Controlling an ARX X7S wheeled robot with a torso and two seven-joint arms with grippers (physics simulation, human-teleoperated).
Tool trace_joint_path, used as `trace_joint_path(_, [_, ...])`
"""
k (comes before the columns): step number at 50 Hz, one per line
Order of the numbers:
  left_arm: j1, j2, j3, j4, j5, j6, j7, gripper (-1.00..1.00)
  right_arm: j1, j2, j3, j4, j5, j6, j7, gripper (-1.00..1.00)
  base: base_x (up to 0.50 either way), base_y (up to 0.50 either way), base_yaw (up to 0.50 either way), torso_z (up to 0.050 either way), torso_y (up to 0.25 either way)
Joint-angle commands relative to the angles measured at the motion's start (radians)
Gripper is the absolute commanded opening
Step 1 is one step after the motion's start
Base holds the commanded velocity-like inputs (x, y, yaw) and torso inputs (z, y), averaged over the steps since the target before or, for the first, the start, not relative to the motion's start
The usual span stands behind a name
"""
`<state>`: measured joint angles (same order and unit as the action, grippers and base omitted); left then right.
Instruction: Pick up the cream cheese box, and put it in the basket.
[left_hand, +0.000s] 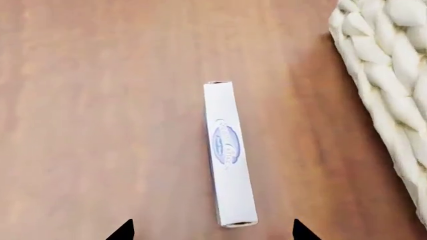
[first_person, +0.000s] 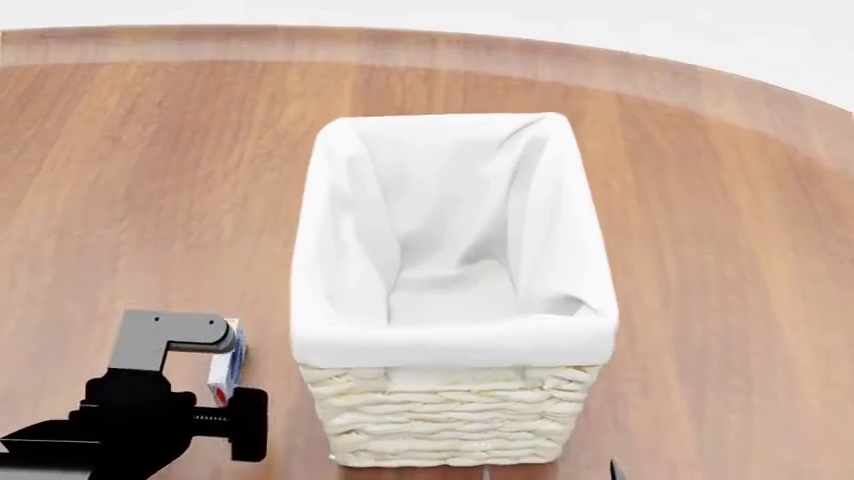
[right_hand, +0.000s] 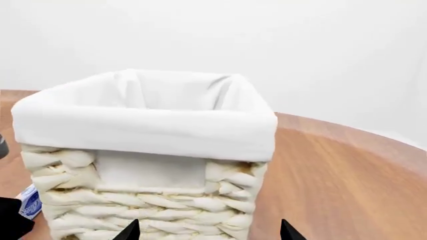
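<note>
The cream cheese box is a thin white box with a blue oval logo, standing on a narrow edge on the wooden table. My left gripper hangs above it, open, its two dark fingertips wide on either side of the box's near end and not touching it. In the head view the box peeks out beside the left arm, just left of the basket. The woven basket with its white liner fills the right wrist view. My right gripper is open close to its front wall, holding nothing.
The basket's wicker wall stands near the box on one side. Brown wooden table stretches around the basket to a curved far edge. A corner of the box and the dark left arm show beside the basket.
</note>
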<state>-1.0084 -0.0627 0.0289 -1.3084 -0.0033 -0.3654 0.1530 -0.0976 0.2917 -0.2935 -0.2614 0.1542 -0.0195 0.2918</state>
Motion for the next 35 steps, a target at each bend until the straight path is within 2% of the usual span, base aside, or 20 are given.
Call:
trace_joint_path(1, [-0.004, -0.003, -0.027, 0.0, -0.015, -0.005, -0.005, 1.0, 0.002, 0.003, -0.005, 0.007, 0.001, -0.004, 0.002, 1.0, 0.0, 0.0, 0.0, 0.0, 0.0])
trace_joint_path(13, [-0.009, -0.002, -0.041, 0.0, -0.002, 0.025, -0.009, 1.0, 0.008, 0.006, -0.012, 0.013, -0.001, -0.001, 0.004, 1.0, 0.0, 0.0, 0.0, 0.0, 0.0])
trace_joint_path(15, [-0.022, -0.006, -0.072, 0.0, -0.019, 0.081, -0.002, 1.0, 0.01, 0.007, -0.013, 0.016, -0.002, -0.001, 0.005, 1.0, 0.0, 0.0, 0.0, 0.0, 0.0])
trace_joint_path(22, [-0.03, 0.003, -0.113, 0.0, -0.014, 0.112, 0.012, 1.0, 0.004, 0.011, -0.012, 0.005, 0.006, 0.001, 0.007, 1.0, 0.0, 0.0, 0.0, 0.0, 0.0])
trace_joint_path(35, [-0.03, 0.022, -0.141, 0.0, -0.008, 0.064, 0.005, 1.0, -0.009, 0.018, -0.016, -0.004, 0.012, -0.013, 0.007, 1.0, 0.0, 0.0, 0.0, 0.0, 0.0])
